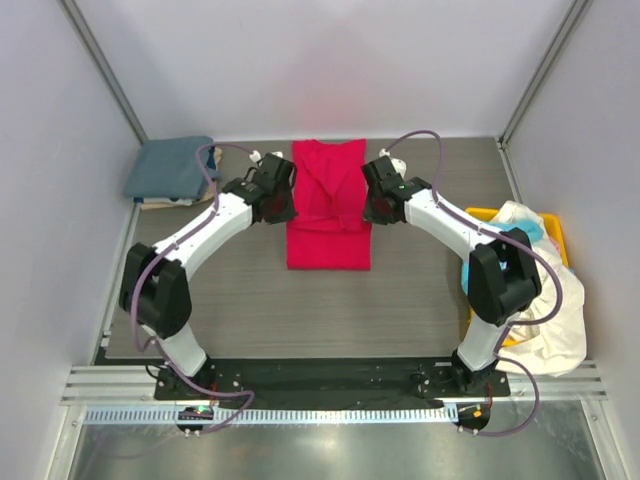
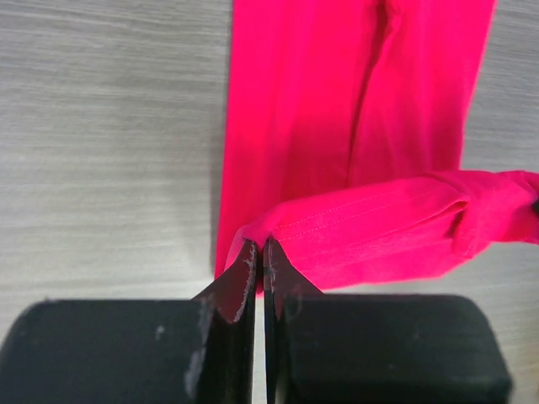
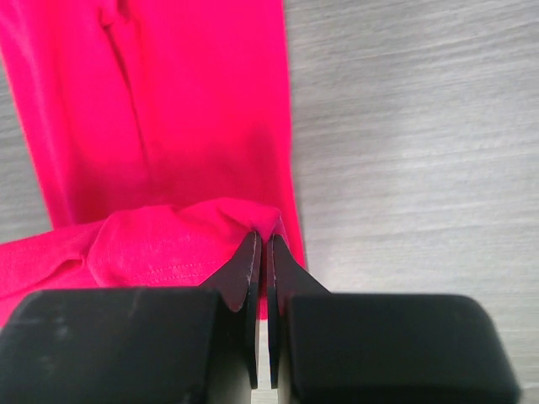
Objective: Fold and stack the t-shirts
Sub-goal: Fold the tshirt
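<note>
Red-pink t-shirt (image 1: 328, 245) w/ folded edge raised, ends pinched tight in left fingers (image 2: 240, 282) & right fingers (image 3: 248, 271).

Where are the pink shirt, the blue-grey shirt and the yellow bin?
pink shirt (image 1: 328, 248), top view, its flat near half.
blue-grey shirt (image 1: 165, 168), top view, middle of the folded cloth.
yellow bin (image 1: 482, 214), top view, its far rim.

A yellow plastic bin (image 1: 482, 214) sits at the right edge of the grey wood-grain table (image 1: 420, 300).
</note>
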Controlling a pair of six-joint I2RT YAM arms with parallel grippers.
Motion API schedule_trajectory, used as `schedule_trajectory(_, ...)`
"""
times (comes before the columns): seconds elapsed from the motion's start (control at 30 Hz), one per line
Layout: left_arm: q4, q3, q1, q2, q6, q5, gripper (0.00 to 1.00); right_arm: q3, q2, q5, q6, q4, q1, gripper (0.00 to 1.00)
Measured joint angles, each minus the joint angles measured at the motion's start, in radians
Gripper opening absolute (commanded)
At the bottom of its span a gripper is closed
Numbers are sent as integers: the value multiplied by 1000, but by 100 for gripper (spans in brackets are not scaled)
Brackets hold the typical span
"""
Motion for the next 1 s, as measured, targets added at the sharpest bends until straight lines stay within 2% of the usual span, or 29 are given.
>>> schedule_trajectory(0.27,-40,204,85,247,35,74,1,146,154,-43,-37,-12,-53,1)
schedule_trajectory(0.33,-47,258,98,301,37,87,4,178,190,-53,-42,-13,-63,1)
schedule_trajectory(0.43,-85,353,113,382,43,105,8,237,253,-67,-47,-23,-77,13)
schedule_trajectory(0.5,-125,460,121,463,51,122,13,289,299,-74,-47,-33,-88,45)
schedule_trajectory(0.57,-177,608,132,565,57,145,17,379,366,-84,-55,-62,-105,59)
schedule_trajectory(0.6,-205,704,142,631,58,166,33,428,399,-86,-57,-73,-114,66)
schedule_trajectory(0.63,-232,796,150,688,60,186,44,498,438,-89,-58,-106,-125,71)
schedule_trajectory(0.7,-283,1010,175,816,53,234,60,676,531,-100,-64,-158,-150,73)
schedule_trajectory(0.73,-302,1125,193,879,40,270,64,754,569,-105,-65,-171,-163,74)
schedule_trajectory(0.77,-311,1175,209,902,29,294,67,842,606,-111,-68,-194,-177,74)
schedule_trajectory(0.83,-323,1190,248,893,7,331,70,928,626,-120,-76,-211,-204,72)
schedule_trajectory(0.9,-283,1045,283,794,3,334,69,890,568,-122,-87,-211,-228,69)
schedule_trajectory(1.0,-230,725,328,558,-2,326,64,597,371,-139,-88,-129,-239,61)
